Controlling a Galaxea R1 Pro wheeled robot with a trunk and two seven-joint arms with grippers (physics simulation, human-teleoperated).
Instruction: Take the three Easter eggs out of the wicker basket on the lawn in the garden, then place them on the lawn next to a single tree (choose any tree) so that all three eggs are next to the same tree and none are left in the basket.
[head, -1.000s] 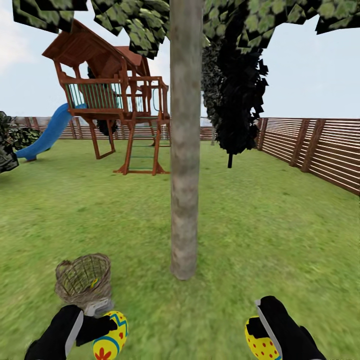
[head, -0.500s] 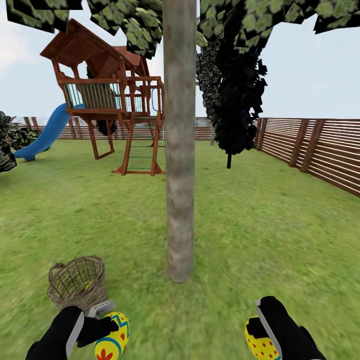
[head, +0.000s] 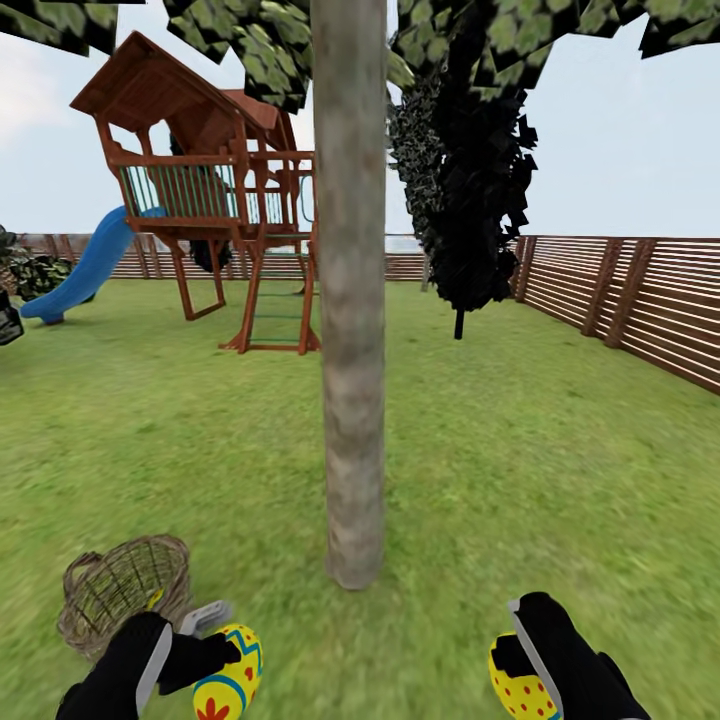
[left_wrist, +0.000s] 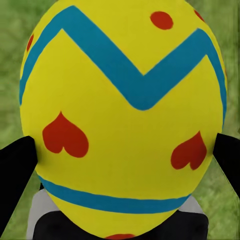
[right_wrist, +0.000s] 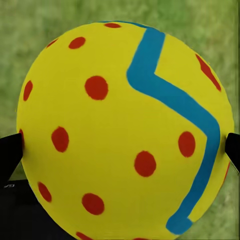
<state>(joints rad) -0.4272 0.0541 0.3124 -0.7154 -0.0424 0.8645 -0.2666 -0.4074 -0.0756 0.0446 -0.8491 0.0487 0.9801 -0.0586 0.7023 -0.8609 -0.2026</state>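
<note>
We take the tree (head: 350, 300) as our landmark; its pale trunk rises from the lawn (head: 520, 450) at the middle of the head view, with the wooden playset (head: 215, 200) behind it on our left side and the slatted fence (head: 620, 300) far off on our right. Over the last second the whole head view has shifted: the trunk now looks wider and its foot lies lower in the picture, which we read as our base closing on the tree rather than any object moving. The wicker basket (head: 125, 595) stands on the grass to the left of the trunk foot, now nearer the picture's corner; a yellow glint at its rim may be the third egg, though we cannot be sure. The left gripper (head: 205, 655) has its fingers clamped on the heart-patterned egg (left_wrist: 122, 120), and the right gripper (head: 520, 655) has its fingers clamped on the dotted egg (right_wrist: 125, 135), both held short of the trunk. We judge the carry nearly done, with both eggs soon ready to be set down beside the trunk.
</note>
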